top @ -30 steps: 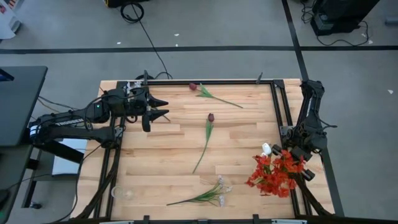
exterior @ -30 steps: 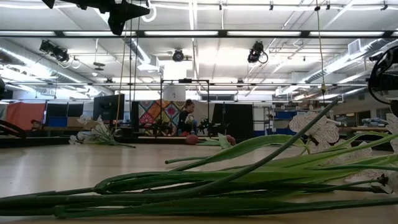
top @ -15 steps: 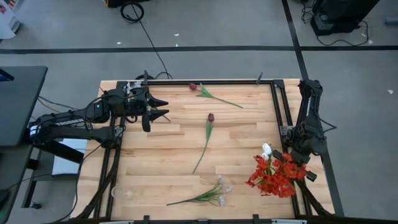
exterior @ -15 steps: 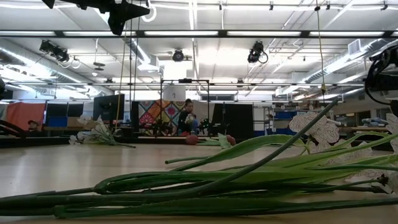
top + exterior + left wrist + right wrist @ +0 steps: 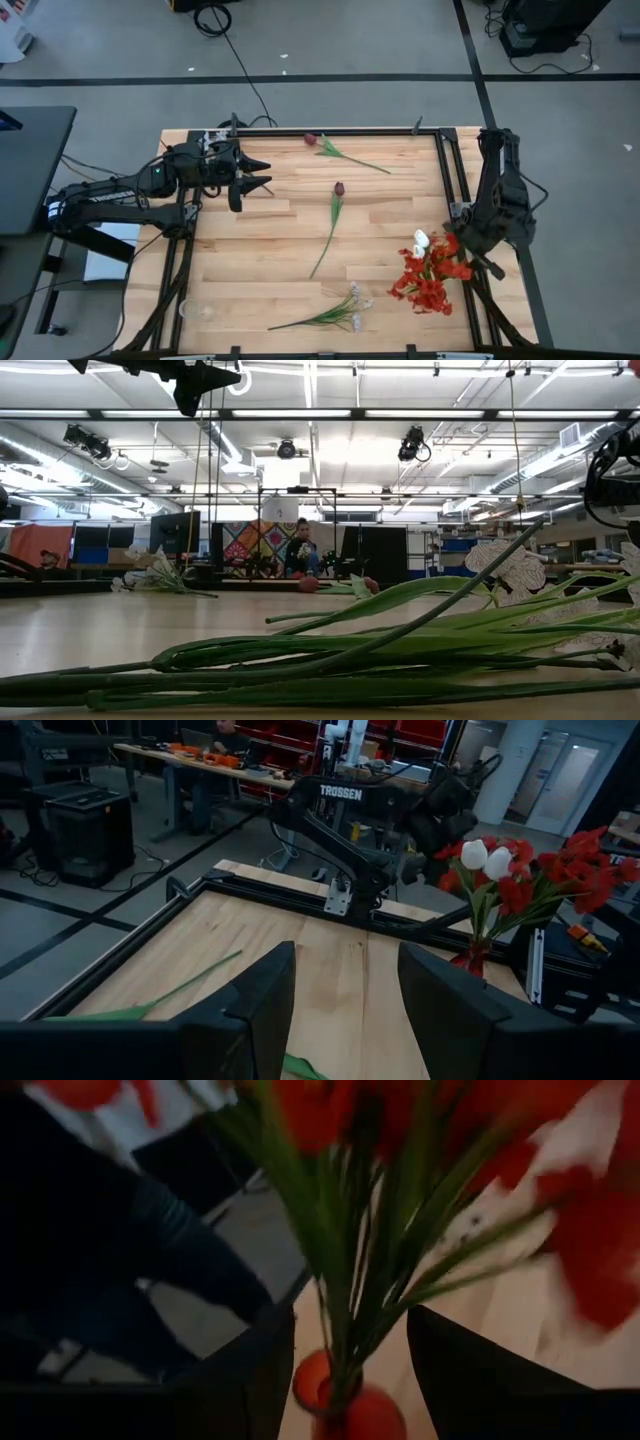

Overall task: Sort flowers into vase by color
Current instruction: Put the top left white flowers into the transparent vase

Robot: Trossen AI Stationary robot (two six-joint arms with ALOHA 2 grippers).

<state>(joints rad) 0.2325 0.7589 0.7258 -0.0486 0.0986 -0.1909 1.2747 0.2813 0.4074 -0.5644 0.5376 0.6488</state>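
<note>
A red vase [image 5: 352,1413] with red blooms [image 5: 428,278] and two white tulips [image 5: 420,240] stands near the table's right edge. The vase [image 5: 470,960] also shows in the left wrist view. My right gripper [image 5: 350,1370] is open and points mostly level beside the blooms, facing the green stems [image 5: 345,1270] over the vase mouth. My left gripper [image 5: 268,173] is open and hovers near the far left corner, touching nothing. Two maroon tulips [image 5: 311,139] [image 5: 339,188] and a white blossom spray [image 5: 345,305] lie flat on the wood. My right gripper comes at the bouquet from the side, pointing mostly level at the stems [image 5: 400,1230]. The stems and the vase mouth [image 5: 318,1375] stand ahead of its open fingers [image 5: 240,1380]. I cannot tell whether the fingers touch the stems or the vase.
The spray's stems [image 5: 330,655] lie close in front of the low camera. A small clear object [image 5: 192,310] lies at the near left corner. A black frame rail [image 5: 350,131] runs along the far edge. Bare wood [image 5: 270,240] lies between the arms.
My right gripper has shifted slightly toward the far edge. The red blooms and white tulips have shifted toward the table's left and slightly toward the far edge.
</note>
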